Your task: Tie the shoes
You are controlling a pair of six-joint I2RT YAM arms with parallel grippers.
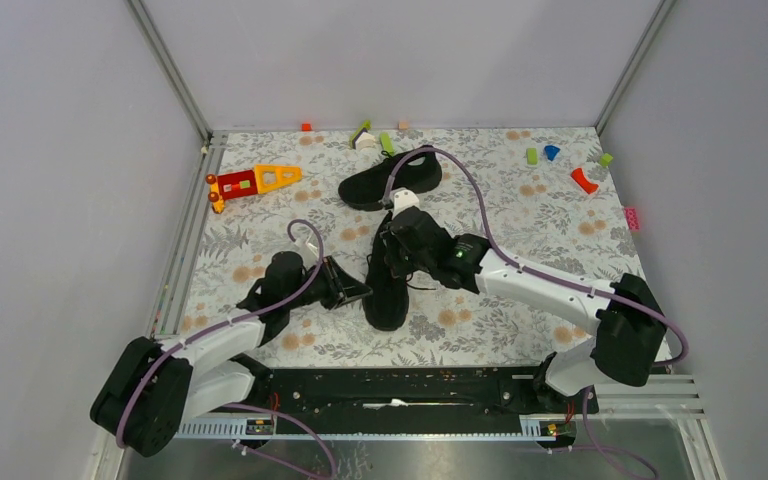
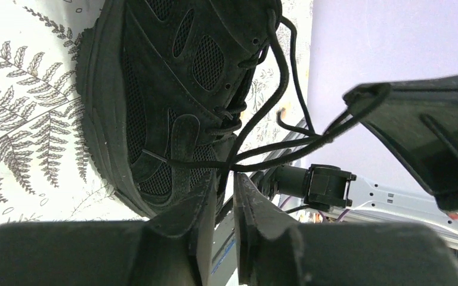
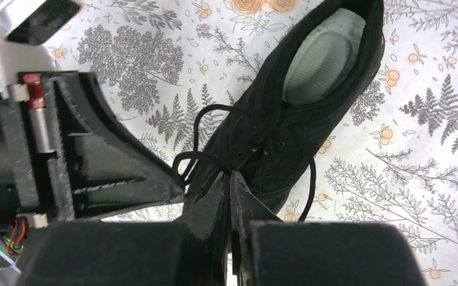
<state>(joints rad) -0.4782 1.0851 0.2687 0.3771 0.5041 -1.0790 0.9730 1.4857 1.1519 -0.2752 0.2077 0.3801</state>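
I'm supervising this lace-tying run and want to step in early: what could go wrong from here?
The left gripper is opening and the right gripper pinches the thin lace only at its fingertips, so it may slip out. Both work close together beside the shoe, so they could collide. Nothing holds that shoe down; a hard pull might drag or tip it.

Left arm (image 1: 222, 338) reaches forward-right from its base, low, wrist rolled on its side. left gripper (image 2: 234, 179) sits at the left flank of the near shoe (image 1: 388, 300), fingers slightly open around a lace (image 2: 256, 154) strand. Right arm (image 1: 550, 285) stretches left across. right gripper (image 3: 230, 179) is over the same shoe's lacing, tips pinched flat on lace. Grippers just beside each other.
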